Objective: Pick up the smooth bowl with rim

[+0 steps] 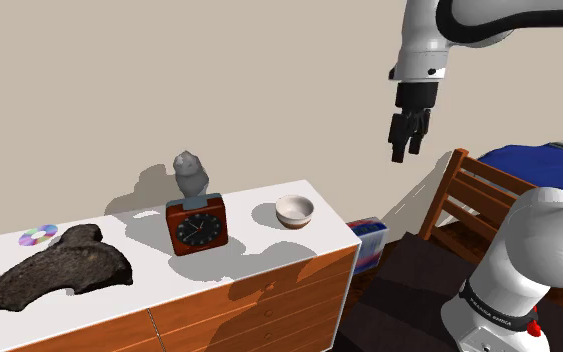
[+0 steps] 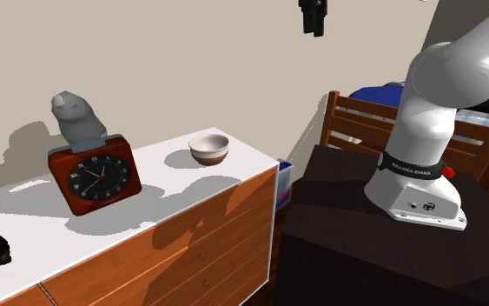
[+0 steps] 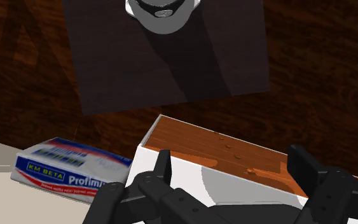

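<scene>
White bowl (image 1: 294, 211) on white-topped dresser (image 1: 324, 232), at 3 o'clock from red clock (image 1: 197, 227) in the shoulder view, black claw (image 1: 407, 153) fingers apart, high at bowl's 1 o'clock, well apart

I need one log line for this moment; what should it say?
phase: pre-grasp | tool: open, empty, high in air | bowl: upright on white dresser top, beside clock, untouched

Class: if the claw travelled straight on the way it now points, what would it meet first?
The claw points down; it would probably first meet the dresser's white top near its edge, though depth is unclear. The bowl lies off that line.
</scene>
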Action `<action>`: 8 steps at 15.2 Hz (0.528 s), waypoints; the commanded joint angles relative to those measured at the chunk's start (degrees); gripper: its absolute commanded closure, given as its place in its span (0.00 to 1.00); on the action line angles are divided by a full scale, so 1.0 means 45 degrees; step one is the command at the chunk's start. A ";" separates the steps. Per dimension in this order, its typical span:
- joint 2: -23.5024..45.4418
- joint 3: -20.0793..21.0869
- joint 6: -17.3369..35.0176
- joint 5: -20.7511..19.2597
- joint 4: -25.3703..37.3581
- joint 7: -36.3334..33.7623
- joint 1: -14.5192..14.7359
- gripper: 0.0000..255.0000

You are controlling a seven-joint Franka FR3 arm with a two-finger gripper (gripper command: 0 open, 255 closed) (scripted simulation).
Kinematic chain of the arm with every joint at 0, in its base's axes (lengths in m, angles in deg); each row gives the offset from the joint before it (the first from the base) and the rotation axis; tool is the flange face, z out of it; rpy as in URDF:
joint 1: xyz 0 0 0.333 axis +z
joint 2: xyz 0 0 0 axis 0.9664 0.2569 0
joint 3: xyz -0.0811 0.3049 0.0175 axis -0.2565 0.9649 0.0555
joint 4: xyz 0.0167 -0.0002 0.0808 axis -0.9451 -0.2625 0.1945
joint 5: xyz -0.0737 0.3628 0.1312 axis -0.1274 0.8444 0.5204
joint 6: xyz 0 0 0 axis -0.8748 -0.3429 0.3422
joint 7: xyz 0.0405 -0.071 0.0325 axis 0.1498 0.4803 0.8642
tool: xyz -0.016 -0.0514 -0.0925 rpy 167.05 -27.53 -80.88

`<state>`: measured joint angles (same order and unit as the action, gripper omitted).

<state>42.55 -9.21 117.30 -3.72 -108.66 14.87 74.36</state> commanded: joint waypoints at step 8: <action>0.2326 -0.0486 0.3009 -0.0200 -0.0606 0.0750 -0.0297 0.00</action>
<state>51.71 -11.23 128.98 -4.65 -111.02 17.95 73.11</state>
